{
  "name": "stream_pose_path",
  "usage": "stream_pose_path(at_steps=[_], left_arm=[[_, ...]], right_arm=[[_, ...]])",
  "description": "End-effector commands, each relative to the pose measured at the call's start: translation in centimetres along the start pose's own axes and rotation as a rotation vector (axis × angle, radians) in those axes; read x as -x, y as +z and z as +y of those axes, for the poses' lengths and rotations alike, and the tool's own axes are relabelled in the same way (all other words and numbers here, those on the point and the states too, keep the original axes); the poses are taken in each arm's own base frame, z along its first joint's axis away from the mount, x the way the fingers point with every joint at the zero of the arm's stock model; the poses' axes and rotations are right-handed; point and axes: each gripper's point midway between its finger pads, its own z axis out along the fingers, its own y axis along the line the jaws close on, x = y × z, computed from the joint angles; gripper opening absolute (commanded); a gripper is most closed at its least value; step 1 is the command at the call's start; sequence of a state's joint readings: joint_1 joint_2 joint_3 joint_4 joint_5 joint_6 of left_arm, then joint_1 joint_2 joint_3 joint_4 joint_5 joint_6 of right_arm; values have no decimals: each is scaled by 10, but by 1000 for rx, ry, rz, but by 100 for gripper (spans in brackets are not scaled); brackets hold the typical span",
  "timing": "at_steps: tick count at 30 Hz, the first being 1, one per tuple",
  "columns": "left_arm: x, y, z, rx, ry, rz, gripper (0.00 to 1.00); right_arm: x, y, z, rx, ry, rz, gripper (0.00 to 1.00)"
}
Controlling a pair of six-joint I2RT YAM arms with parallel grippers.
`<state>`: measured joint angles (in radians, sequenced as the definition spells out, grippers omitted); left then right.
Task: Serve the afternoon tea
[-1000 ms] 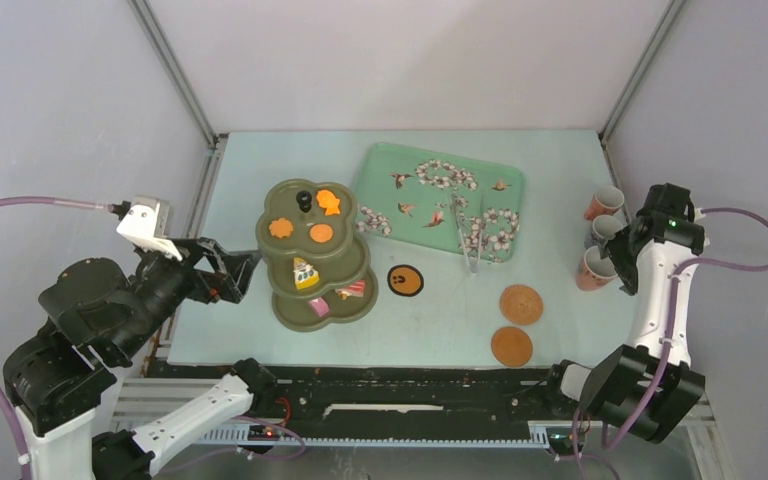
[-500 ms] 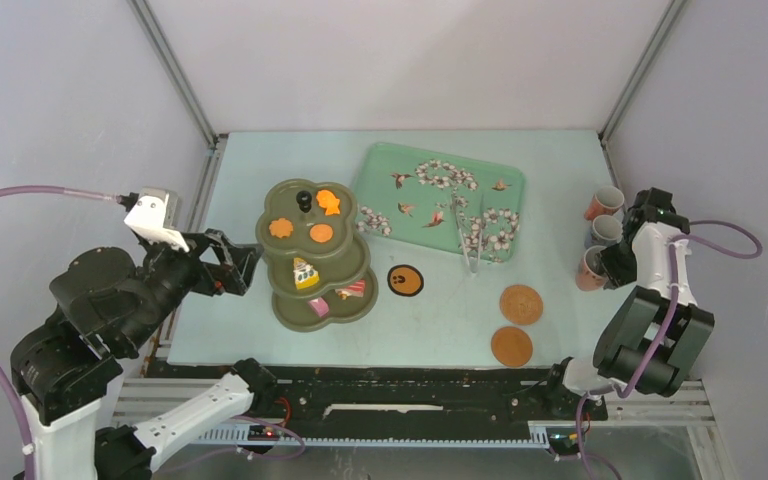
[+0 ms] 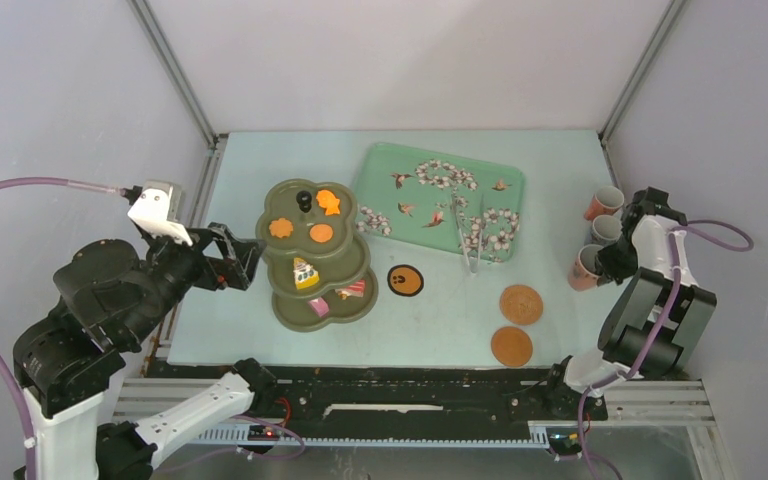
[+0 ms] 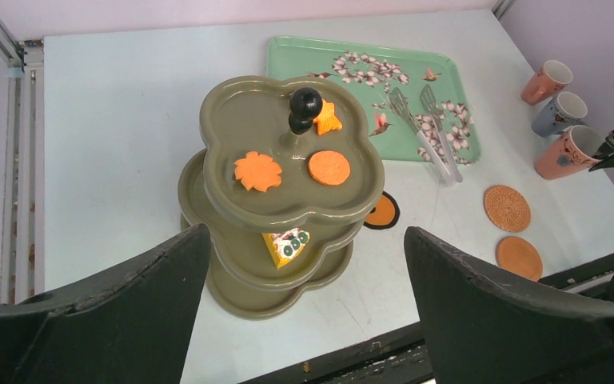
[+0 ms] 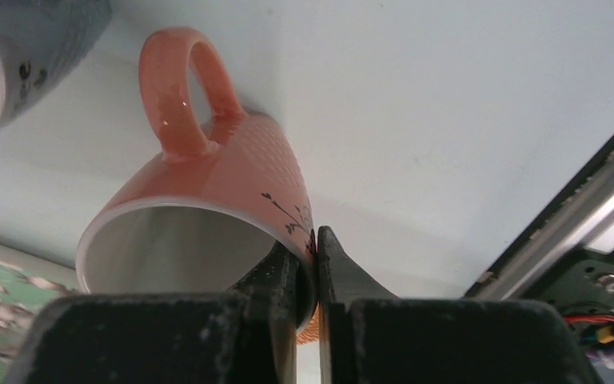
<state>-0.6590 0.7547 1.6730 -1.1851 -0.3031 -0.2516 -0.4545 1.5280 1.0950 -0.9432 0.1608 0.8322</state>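
- Right edge of the tabletop: three cups in a row, front to back: nearest salmon cup, grey-blue cup, far salmon cup.
- Right tool is clenched on the rim of the nearest salmon cup, one finger inside the wall and one outside. The handle is about a quarter turn round the rim from the grip.
- Cannot tell whether that cup's base rests on the tabletop.
- Left tool is released, jaws spread wide, near the left edge just beside the three-tier stand, touching nothing.
- Stand sits left of centre.
  - Top tier: three orange pastries around the black knob.
  - Middle tier: yellow wedge.
  - Bottom tier: pink piece and red piece.
- Black-rimmed coaster lies just right of the stand's base.
- Brown coaster and second brown coaster lie toward the front right, apart from the cups.
- Floral tray sits at back centre, with metal tongs on its right part.
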Motion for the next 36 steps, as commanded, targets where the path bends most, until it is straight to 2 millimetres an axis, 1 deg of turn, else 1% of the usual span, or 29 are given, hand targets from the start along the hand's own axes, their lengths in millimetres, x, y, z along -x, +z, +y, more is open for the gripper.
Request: stream_pose_path(at_steps=[1,2,4,5,6,8,9,11,13,14,18,21,24,26,28,29,32,36], left_arm=[[8,-5,-4,-30,3,-27,98],[6,-5,-5,-34,0,-27,98],[4,-4,-5,-39,-4,-23,98],[3,-4,-6,-42,-6,-23,98],[3,-3,-7,-47,-8,-22,98],[5,-2,-9,-56,-12,-26,98],[5,-2,-11,-62,-13,-26,98],[5,-1,-12,-66,-16,-24,98],[5,-1,-13,-72,-21,-23,98],[6,-1,-14,-76,-26,-24,98],[7,-4,-16,-87,-46,-29,98],[6,-7,-16,-91,-64,-32,98],[6,-10,-16,-92,-85,-37,98],[6,-12,-15,-93,-96,-40,98],[5,-14,-14,-91,-106,-44,98],[6,-15,-14,-91,-110,-47,98],[7,-19,-11,-83,-119,-55,98],[5,-22,-8,-72,-126,-59,98]], right_arm=[[18,-52,5,73,-122,-121,0],[16,-65,4,91,-158,-144,0],[6,-89,6,148,-247,-196,0],[-2,-100,8,176,-308,-226,0],[-12,-114,17,230,-365,-257,0],[-41,-140,39,379,-497,-284,0],[-59,-154,51,462,-558,-287,0],[-103,-178,76,628,-683,-261,0],[-142,-192,93,718,-772,-217,0],[-160,-194,99,733,-820,-188,0],[-222,-189,124,677,-985,-94,0],[-266,-182,137,621,-1113,-73,0],[-296,-178,152,569,-1203,-79,0],[-315,-179,162,571,-1256,-83,0],[-330,-173,169,554,-1292,-82,0],[-335,-168,170,528,-1304,-75,0],[-341,-152,173,466,-1311,-67,0],[-343,-139,171,422,-1311,-66,0]])
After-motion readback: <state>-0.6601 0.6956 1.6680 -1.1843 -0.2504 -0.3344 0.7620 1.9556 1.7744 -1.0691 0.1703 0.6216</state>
